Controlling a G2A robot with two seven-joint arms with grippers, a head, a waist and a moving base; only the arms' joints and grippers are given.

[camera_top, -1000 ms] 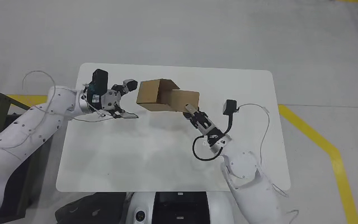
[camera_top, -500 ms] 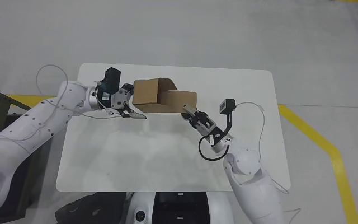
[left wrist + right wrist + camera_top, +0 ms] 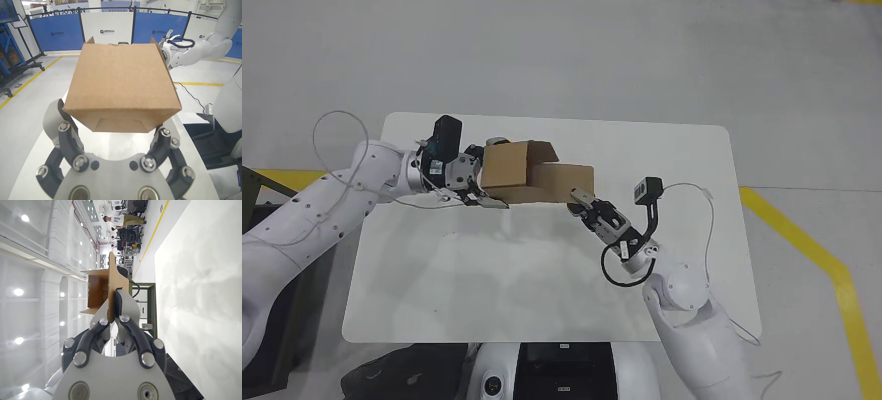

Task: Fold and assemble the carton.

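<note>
Right jaws are clamped on one flap (image 3: 111, 283) of the carton (image 3: 96, 291), with the board's edge pinched between the pads (image 3: 118, 303). Left jaws stand spread wide at the opposite end of the carton (image 3: 121, 79), one finger (image 3: 52, 121) beside each lower corner. I cannot tell whether they press the board or merely flank it.

From above, the carton (image 3: 532, 172) lies on its side between the two arms, held off the counter (image 3: 542, 290) over its far half. The end toward the left arm is closed with a tucked tab (image 3: 121, 125). The end toward the right arm is open, its flaps standing out.

The carton is plain corrugated board and probably very light. It should be stiff along its folded edges, but it will likely bow in the middle of a panel and hinge freely at the scores. A single flap is a weak handle and could crease or tear if the box is twisted by it. The firmer hold is likely across two opposite side walls, close to the corners of the closed end, with modest pressure so the walls do not cave in.
</note>
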